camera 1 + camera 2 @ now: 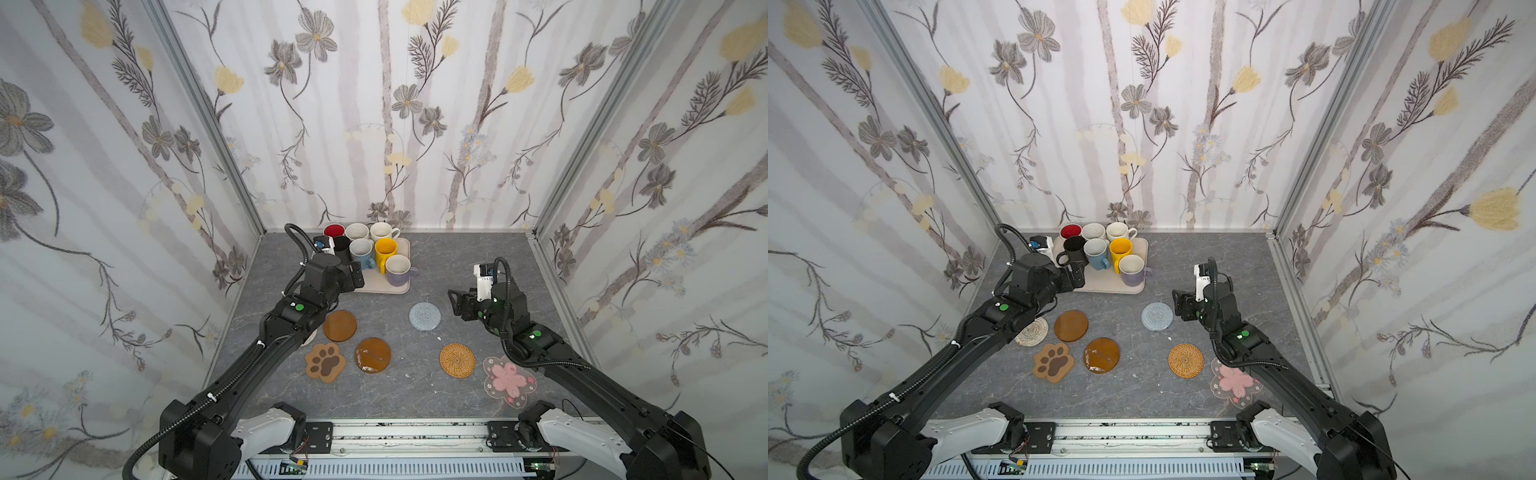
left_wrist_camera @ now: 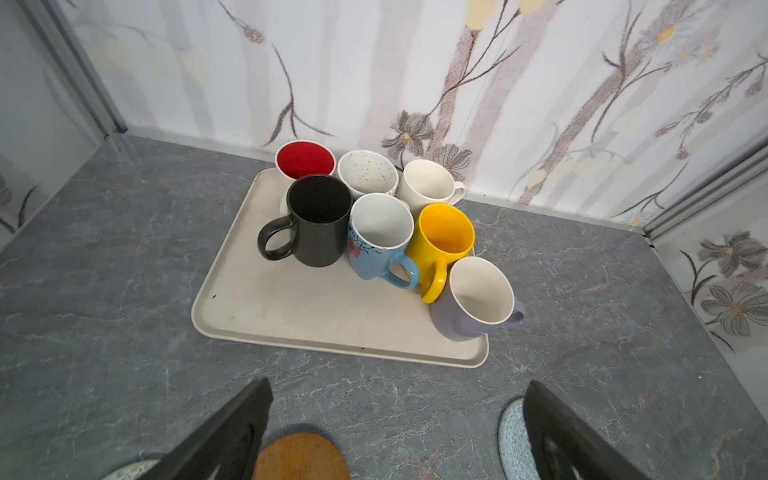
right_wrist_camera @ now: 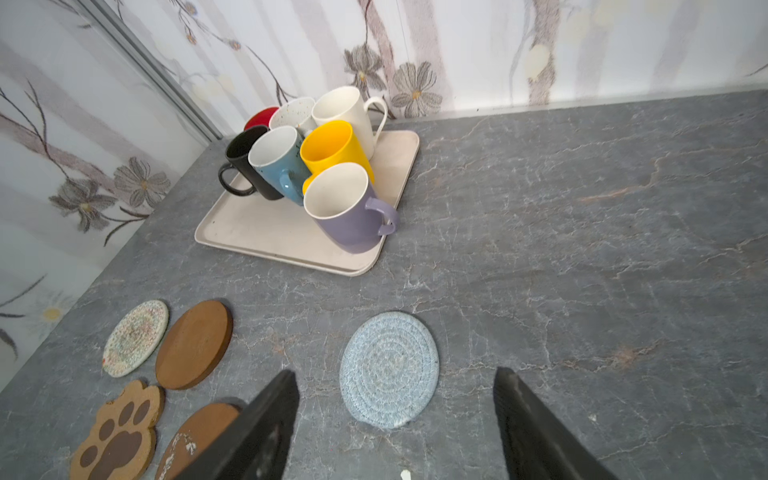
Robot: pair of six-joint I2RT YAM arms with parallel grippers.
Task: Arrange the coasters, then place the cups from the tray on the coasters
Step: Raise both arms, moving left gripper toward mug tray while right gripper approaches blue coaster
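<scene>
Toward the far left, seven cups (image 2: 320,220) stand packed close on the tray (image 2: 291,316), coasters (image 1: 340,326) spread in front, and with your left gripper (image 2: 397,395) and right gripper (image 3: 397,374) both empty, jaws apart, any reach-in risks toppling neighbours.

No legible txt, brand or no. anywhere. White camera block (image 1: 484,286) on the right arm has small dark print, too tiny to read. Light blue mug (image 2: 370,253) shows a red & dark pattern w/ no readable letters.
</scene>
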